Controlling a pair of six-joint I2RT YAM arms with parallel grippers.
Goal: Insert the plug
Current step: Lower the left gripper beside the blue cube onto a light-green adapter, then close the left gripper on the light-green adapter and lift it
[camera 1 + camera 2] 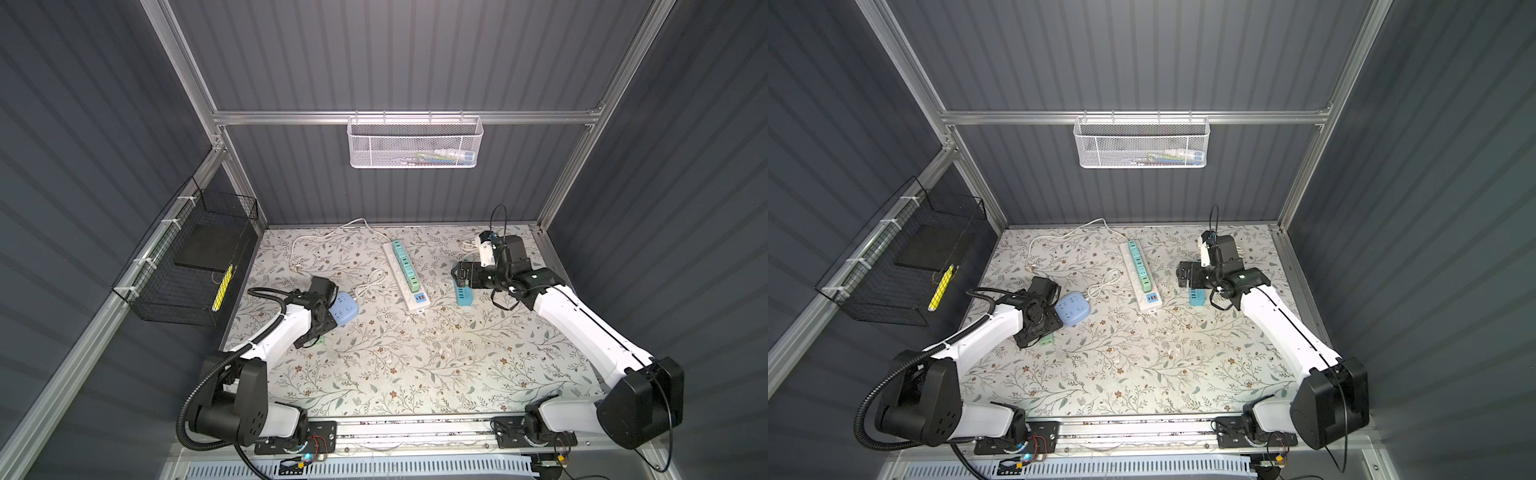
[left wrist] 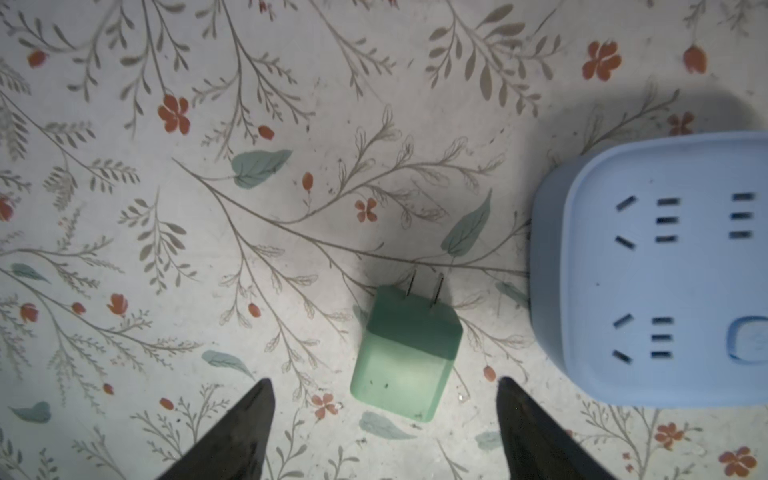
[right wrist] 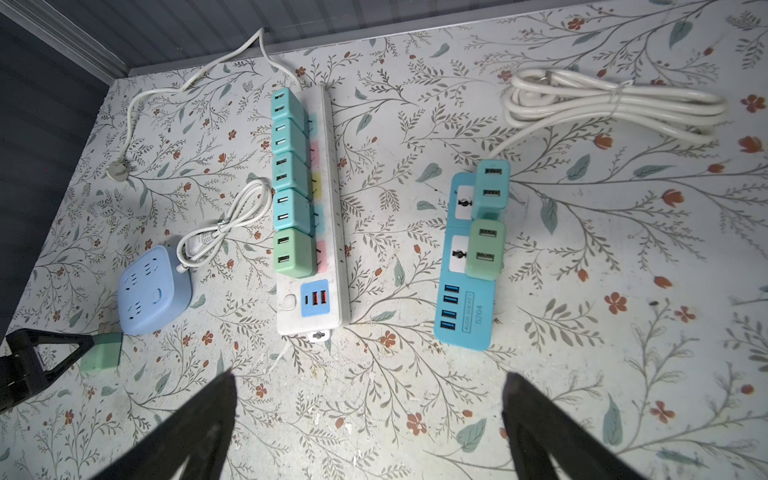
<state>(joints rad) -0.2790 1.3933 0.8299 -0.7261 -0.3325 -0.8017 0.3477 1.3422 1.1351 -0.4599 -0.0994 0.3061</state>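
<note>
Plug (image 2: 405,353) not yet grasped — lying loose beside blue socket cube (image 2: 665,270). Left gripper (image 2: 384,381) released, straddling it; right gripper (image 3: 370,376) released, empty. Pickup, insertion remain.

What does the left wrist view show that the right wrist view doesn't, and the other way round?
Only the left wrist view: the two prongs of the green plug, and clear gaps between the plug and the fingertips of the open left gripper.

Only the right wrist view: the white power strip carrying five adapters, the teal USB strip carrying two, a bundled white cable, and the open right gripper.

Both: the green plug lying on the floral table beside the blue cube socket.
</note>
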